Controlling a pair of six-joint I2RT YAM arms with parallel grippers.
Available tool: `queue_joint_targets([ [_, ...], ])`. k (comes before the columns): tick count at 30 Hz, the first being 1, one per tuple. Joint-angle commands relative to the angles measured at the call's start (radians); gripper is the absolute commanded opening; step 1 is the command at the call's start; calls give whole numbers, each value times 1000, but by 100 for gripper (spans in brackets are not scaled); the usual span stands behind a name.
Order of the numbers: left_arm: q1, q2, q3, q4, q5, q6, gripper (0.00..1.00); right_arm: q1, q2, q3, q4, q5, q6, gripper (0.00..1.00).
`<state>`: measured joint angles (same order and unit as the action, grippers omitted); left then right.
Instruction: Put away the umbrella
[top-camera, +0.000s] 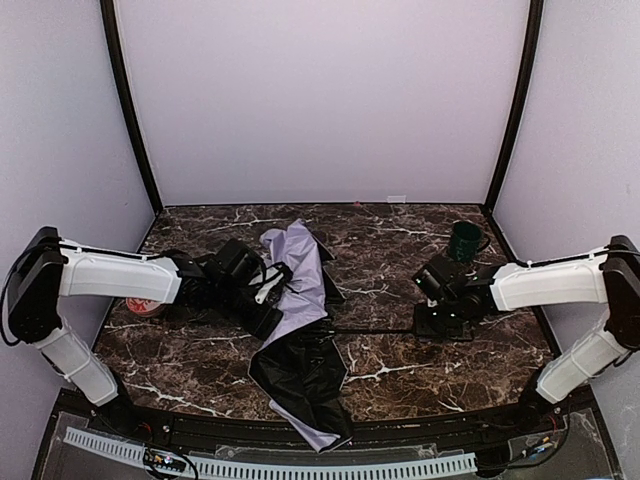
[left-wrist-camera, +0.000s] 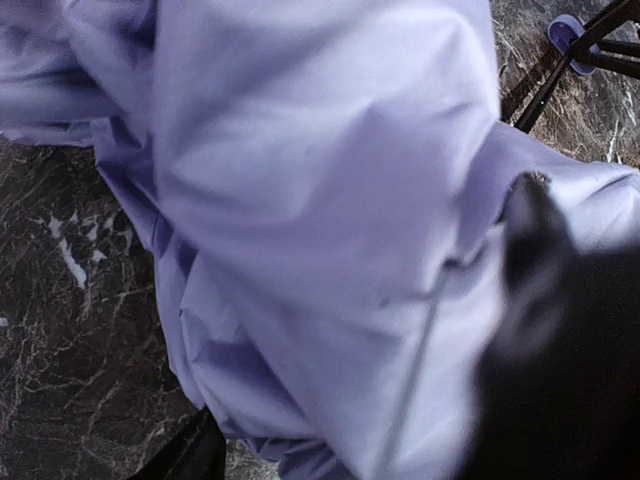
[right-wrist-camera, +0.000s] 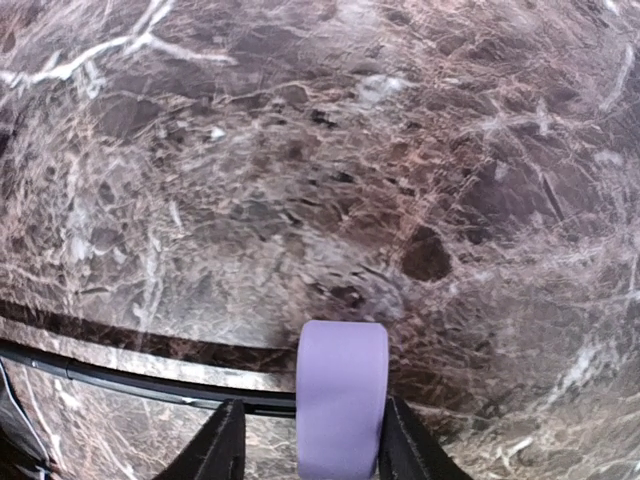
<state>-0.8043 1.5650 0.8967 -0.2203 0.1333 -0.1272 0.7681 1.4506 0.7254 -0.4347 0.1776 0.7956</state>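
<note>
The umbrella (top-camera: 300, 290) lies half collapsed in the middle of the table, with lavender fabric on top and black lining (top-camera: 300, 378) spilling toward the near edge. Its thin black shaft (top-camera: 380, 329) runs right to my right gripper (top-camera: 437, 322). In the right wrist view the lavender handle knob (right-wrist-camera: 342, 398) stands between the fingers (right-wrist-camera: 215, 448). The right finger touches it and a gap shows on the left. My left gripper (top-camera: 270, 292) is pressed into the bunched fabric (left-wrist-camera: 320, 200), which fills the space between its two black fingers (left-wrist-camera: 560, 360).
A dark green mug (top-camera: 463, 240) stands at the back right, just behind the right arm. A red-and-white round object (top-camera: 145, 305) sits under the left arm. Black ribs (left-wrist-camera: 560, 70) cross the marble at the left wrist view's top right.
</note>
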Motion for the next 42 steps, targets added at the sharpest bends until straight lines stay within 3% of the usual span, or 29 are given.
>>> queue_joint_targets([
  [1, -40, 33, 41, 68, 73, 29, 65, 9, 33, 5, 120, -78, -22, 38],
  [11, -81, 137, 71, 129, 147, 2, 64, 133, 190, 127, 269, -157, -73, 36],
  [19, -121, 107, 115, 143, 135, 8, 64, 237, 288, 263, 334, -229, -75, 37],
  [26, -121, 117, 127, 135, 131, 23, 64, 260, 301, 280, 434, -303, -53, 38],
  [42, -128, 95, 132, 146, 110, 49, 64, 327, 337, 414, 379, -295, -126, 42],
])
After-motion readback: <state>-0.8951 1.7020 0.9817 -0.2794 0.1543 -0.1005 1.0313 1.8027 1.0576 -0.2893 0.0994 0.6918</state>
